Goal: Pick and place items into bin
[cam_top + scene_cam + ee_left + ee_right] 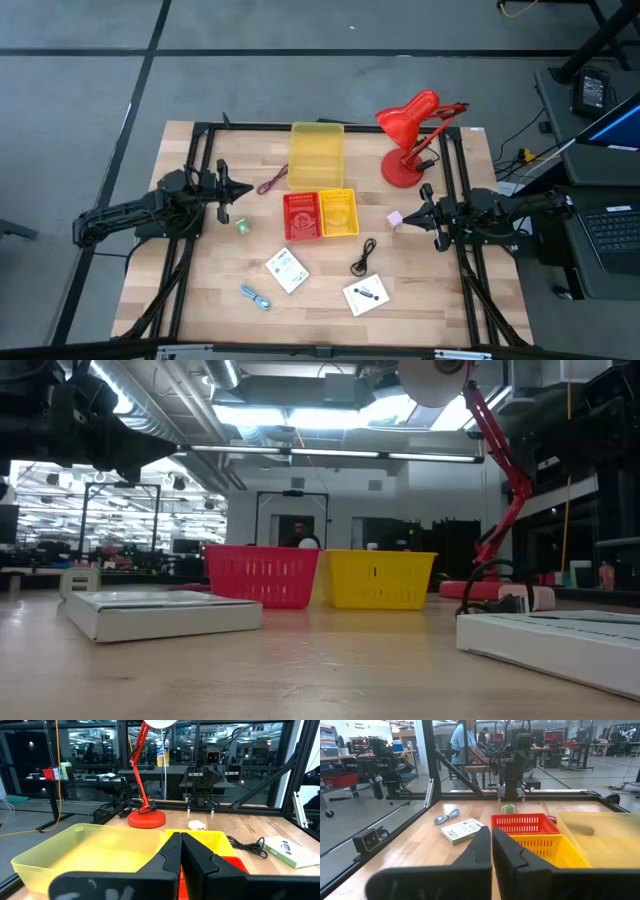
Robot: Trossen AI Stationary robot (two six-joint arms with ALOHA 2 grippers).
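The left hand (243, 189) hangs over the desk's (210, 290) left side, fingers pressed together, holding nothing. The right hand (411, 216) hangs over the right side, also closed and empty.

At mid-desk a red basket (301, 215) and a yellow basket (338, 212) stand touching side by side, with a larger yellow bin (316, 154) just behind them toward the far edge. A red lamp (408, 137) stands near the far right corner.

All the items lie on the desk outside the bins. The red cord (272, 181) is between the left hand and the bin; a green piece (242, 227) lies left of the red basket, a pink piece (394, 218) right of the yellow basket. Toward the near edge: one packet (287, 269), the blue cable (255, 296), the black cable (364, 257), and a second packet (367, 294).
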